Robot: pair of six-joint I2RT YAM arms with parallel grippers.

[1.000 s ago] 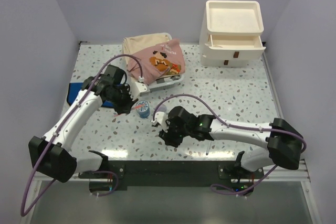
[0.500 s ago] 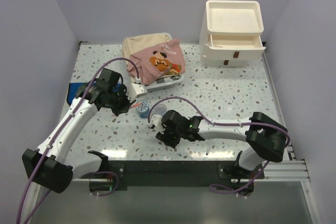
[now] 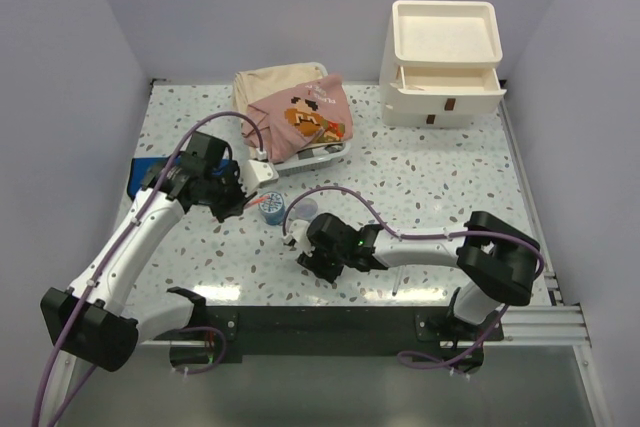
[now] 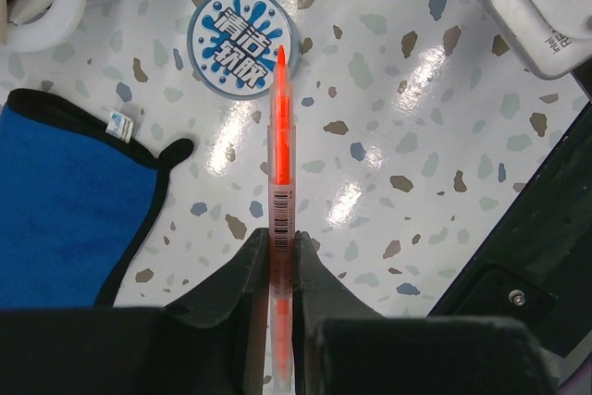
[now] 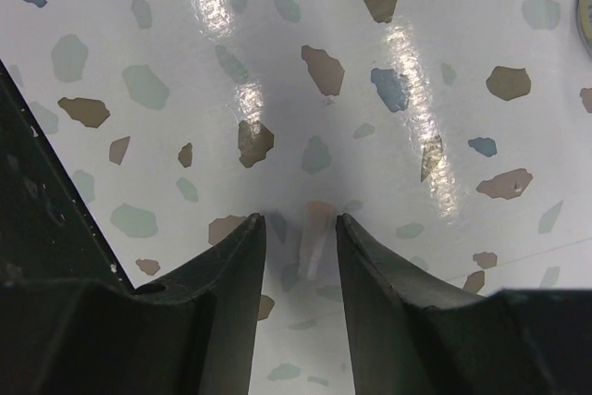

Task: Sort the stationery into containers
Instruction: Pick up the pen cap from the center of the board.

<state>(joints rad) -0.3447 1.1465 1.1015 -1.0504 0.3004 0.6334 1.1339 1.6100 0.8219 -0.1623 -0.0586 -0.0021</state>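
Pinching orange pen (image 4: 280,154) in L gripper (image 4: 282,242); tip juts fwd; R gripper (image 5: 301,224) jaws apart.

The tabletop (image 5: 305,71) is smooth, glossy, terrazzo-speckled and throws back bright glare. The orange pen (image 4: 280,164) looks like translucent plastic with a paper barcode label (image 4: 282,221), and the blue cloth (image 4: 65,201) is soft matt fabric edged in black. The drawer unit (image 3: 420,109) is smooth cream plastic with a dull sheen.

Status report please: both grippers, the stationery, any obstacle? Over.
Left gripper shut on orange pen. Right gripper open, low over tabletop. Drawer unit far right, top drawer open. Clothes pile partly between.
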